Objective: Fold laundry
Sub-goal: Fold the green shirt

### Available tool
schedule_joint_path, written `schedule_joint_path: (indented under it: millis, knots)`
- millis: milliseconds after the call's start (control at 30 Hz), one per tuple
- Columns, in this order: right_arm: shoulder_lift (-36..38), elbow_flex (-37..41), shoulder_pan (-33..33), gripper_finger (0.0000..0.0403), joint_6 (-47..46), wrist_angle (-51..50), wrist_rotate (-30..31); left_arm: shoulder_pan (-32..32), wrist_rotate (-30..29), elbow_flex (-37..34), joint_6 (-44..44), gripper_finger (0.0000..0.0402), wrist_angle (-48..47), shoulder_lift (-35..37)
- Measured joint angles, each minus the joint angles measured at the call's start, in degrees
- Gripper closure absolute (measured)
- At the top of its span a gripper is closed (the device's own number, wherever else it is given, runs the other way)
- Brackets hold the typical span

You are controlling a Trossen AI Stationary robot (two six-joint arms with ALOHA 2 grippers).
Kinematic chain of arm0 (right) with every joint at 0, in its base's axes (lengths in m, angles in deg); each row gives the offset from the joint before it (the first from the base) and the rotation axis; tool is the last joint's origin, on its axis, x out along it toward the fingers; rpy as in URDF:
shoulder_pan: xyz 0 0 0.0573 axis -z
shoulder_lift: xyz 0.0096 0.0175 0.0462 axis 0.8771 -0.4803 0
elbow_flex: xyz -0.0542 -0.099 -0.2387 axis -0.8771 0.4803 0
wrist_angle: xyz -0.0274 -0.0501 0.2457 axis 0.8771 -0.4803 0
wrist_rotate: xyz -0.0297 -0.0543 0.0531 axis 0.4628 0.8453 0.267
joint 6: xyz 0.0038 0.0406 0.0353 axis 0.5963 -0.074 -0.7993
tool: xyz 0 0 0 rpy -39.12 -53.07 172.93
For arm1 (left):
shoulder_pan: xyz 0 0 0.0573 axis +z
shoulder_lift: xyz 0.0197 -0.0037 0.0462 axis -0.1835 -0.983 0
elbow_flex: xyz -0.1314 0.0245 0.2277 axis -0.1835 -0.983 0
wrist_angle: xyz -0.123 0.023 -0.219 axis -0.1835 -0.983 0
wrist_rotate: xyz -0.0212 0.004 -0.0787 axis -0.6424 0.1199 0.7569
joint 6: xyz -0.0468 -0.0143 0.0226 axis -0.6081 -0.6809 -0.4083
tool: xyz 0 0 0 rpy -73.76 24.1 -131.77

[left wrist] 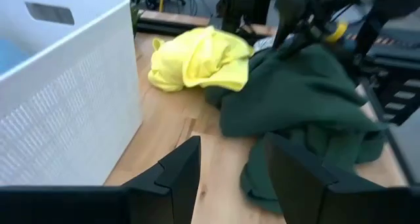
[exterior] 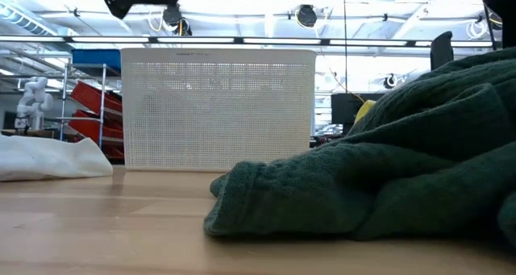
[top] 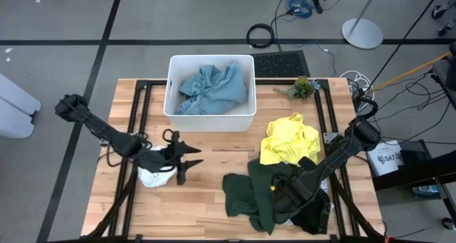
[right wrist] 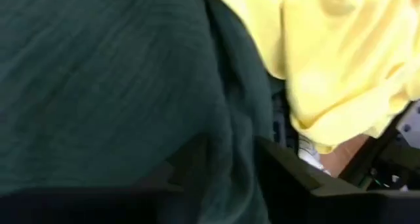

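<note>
worktop: wooden slatted worktop (top: 214, 193) on a black frame, grey floor around it, cables and a lamp base beyond; the low view shows a workshop room behind.
left jaws: left gripper (top: 184, 159) hangs well above bare wood; jaws spread, nothing between them, as the left wrist view (left wrist: 231, 175) shows.
right jaws: right gripper (top: 283, 194) is down in the dark green garment (top: 260, 193); in the right wrist view its fingers (right wrist: 289, 178) stand apart with a green fold running between them. Whether they pinch it, cannot tell.
white cloth: small white cloth (top: 155, 175) lies just behind the left jaws, under that wrist. Light, limp.
green garment: ahead of the left jaws, well apart from them; heaped around the right jaws. Looks thick, towel-like, probably the heaviest piece, soft, not slippery. Best taken by a hem or corner at the heap's edge, then lifted to let it hang out.
yellow garment: bright yellow garment (top: 288, 140) just beyond the right jaws, touching the green heap. Looks thin and light, crumples easily; grab a free edge.
blue garment: light blue garment (top: 212, 88) bunched inside the white tub (top: 171, 86), away from both jaws. Soft, medium weight by the look.
black cloth: dark piece (top: 313, 216) beside the right jaws, partly under green; outline unclear.
count: white 1, green 1, yellow 1, blue 1, black 1 probable; tub 1; grippers 2.
other: small green plant (top: 303, 88) at the far edge.
</note>
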Motion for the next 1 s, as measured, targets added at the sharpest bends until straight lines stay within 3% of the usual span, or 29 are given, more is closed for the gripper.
schedule_joint_path:
  millis: [167,300,400,567,633,700,833,1000]
  knots:
    - [-0.01,0.02,0.11,0.0351,2.83,3.52,-0.08,-0.93,0.03,0.02,0.00,0.0226,0.08,1.43]
    - [-0.01,0.02,0.15,0.0394,10.52,11.53,0.96,-1.54,0.34,0.02,0.00,0.0226,0.02,1.23]
    - [0.07,-0.33,0.67,0.0400,17.42,17.16,6.61,-1.53,2.67,0.02,0.00,0.0226,-0.02,1.12]
    - [0.22,-3.48,2.59,0.0402,28.68,23.75,24.16,-1.49,6.69,0.02,0.16,0.0226,0.03,0.51]
    - [0.22,-4.14,3.57,0.0402,34.95,31.00,27.95,-1.49,7.52,0.02,0.37,0.0226,0.07,-0.01]
    - [0.21,-4.15,4.68,0.0402,43.24,41.03,28.13,-1.49,7.66,0.02,0.37,0.0226,0.08,-0.61]
    - [-0.98,-4.15,6.68,0.0403,59.13,60.52,22.64,-1.49,8.05,0.02,0.08,0.0226,0.17,-2.44]
    - [-1.22,-4.17,8.58,0.0403,66.52,70.84,15.76,-1.49,14.06,0.02,0.42,0.0226,2.69,-5.34]
